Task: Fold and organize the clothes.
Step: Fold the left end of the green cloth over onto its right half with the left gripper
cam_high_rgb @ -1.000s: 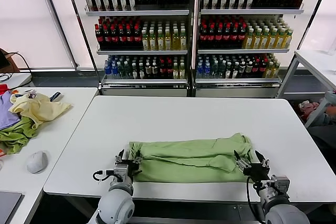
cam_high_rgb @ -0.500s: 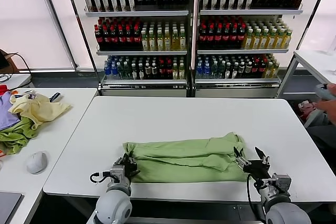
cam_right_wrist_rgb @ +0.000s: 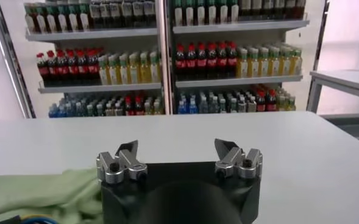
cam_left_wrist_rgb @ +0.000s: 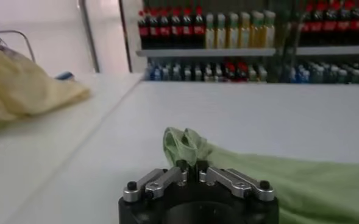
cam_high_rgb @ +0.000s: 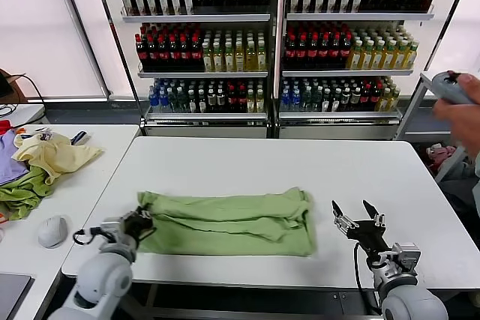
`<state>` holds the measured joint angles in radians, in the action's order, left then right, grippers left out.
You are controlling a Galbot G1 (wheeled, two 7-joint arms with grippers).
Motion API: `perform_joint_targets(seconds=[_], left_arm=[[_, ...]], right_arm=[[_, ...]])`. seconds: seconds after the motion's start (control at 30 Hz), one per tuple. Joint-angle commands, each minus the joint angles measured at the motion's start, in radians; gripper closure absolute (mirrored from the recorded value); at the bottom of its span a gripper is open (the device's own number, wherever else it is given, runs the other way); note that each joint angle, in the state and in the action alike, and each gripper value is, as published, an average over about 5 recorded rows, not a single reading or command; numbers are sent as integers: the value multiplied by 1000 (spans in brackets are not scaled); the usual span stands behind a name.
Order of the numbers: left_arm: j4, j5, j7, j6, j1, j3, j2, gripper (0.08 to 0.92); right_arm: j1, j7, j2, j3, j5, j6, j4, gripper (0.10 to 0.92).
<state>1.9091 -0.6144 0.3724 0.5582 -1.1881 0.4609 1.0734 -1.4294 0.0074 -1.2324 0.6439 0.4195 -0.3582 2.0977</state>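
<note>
one shirt (cam_high_rgb: 229, 222) folded into a band | left gripper (cam_high_rgb: 138, 223) clenched on its left end | right gripper (cam_high_rgb: 359, 224) released, beside cloth | drag low, level, avoid bunching

Bottles (cam_high_rgb: 202, 43) are standing in rows on the far shelves (cam_high_rgb: 279, 17). A white table (cam_high_rgb: 270, 162) is sitting in front. On the left side table (cam_high_rgb: 82, 185), a pale yellow garment (cam_high_rgb: 52, 155) is lying over olive-green cloth (cam_high_rgb: 22, 192), with a grey mouse (cam_high_rgb: 52, 231) lying nearer.
</note>
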Motion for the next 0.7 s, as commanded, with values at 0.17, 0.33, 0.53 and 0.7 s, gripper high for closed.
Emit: perform_joint_targets(seconds=[0.17, 0.33, 0.53, 0.7], left_arm=[[267, -618, -3, -6, -2, 163, 40, 864], [298, -714, 32, -24, 25, 32, 169, 864], [202, -676, 59, -46, 82, -163, 258, 864], [104, -604, 90, -48, 146, -291, 319, 864]], right_arm=[[-8, -6, -1, -2, 6, 14, 8, 203], [-13, -7, -2, -2, 4, 17, 11, 203], [-13, -15, -5, -3, -2, 24, 5, 203], [3, -20, -1, -1, 0, 27, -6, 203]])
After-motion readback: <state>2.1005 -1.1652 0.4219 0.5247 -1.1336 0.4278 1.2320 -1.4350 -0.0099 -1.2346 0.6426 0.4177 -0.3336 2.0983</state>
